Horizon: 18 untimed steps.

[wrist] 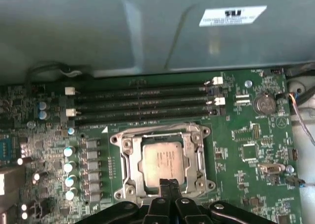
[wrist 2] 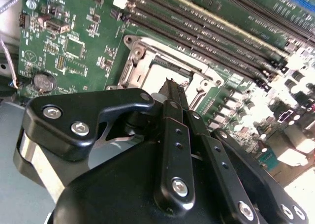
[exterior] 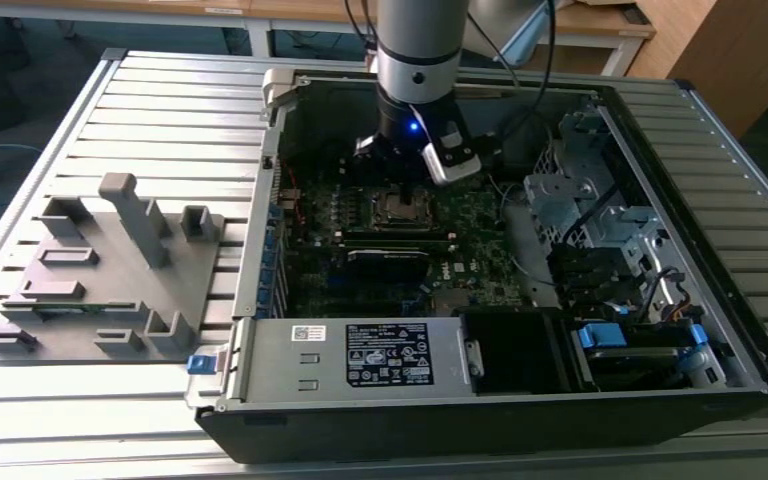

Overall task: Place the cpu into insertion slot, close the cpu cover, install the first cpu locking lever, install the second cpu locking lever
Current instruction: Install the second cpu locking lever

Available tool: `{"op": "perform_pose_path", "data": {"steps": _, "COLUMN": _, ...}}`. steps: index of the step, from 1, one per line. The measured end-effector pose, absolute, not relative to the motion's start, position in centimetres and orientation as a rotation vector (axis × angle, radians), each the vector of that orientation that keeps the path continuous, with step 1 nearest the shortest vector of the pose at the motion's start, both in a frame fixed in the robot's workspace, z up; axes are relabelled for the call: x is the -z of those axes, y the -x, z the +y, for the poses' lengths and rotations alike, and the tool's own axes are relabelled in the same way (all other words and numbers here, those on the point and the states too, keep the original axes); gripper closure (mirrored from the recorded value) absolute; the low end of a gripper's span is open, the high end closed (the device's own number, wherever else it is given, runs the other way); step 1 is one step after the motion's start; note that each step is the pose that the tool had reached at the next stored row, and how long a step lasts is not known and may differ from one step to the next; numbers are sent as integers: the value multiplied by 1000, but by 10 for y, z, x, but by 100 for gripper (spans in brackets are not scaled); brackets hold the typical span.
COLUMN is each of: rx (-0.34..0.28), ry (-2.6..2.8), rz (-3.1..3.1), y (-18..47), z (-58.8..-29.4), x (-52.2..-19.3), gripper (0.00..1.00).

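Observation:
The cpu [wrist: 165,160] lies flat in the insertion slot [wrist: 129,190], its grey metal face up. The silver cpu cover [wrist: 123,157] lies down around it as a frame. My gripper [wrist: 170,183] hovers at the socket's edge with its black fingertips [wrist: 165,184] pressed together and nothing visible between them. In the second wrist view the gripper [wrist 2: 172,86] stands just over the bright cpu [wrist 2: 157,76] and the cover [wrist 2: 134,54]. In the exterior view the gripper [exterior: 391,165] hangs inside the case just beyond the insertion slot [exterior: 398,208]. Whether the locking levers are latched, I cannot tell.
Long black memory slots [wrist: 142,103] run beside the socket, with the grey case wall [wrist: 147,32] behind them. Capacitors [wrist: 69,165] stand on the socket's other side. A power supply box [exterior: 344,355], drive cage [exterior: 598,220] and cables crowd the case. A grey fixture tray [exterior: 104,270] lies outside.

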<state>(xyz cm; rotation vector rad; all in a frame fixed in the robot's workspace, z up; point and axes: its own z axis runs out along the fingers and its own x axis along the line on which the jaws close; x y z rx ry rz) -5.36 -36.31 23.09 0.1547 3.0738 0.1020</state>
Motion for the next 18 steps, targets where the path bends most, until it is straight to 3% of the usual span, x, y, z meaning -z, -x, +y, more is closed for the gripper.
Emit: {"op": "perform_pose_path", "data": {"steps": 18, "rx": -102, "ry": -155, "rz": 3074, "y": 54, "z": -383, "x": -230, "gripper": 90}}
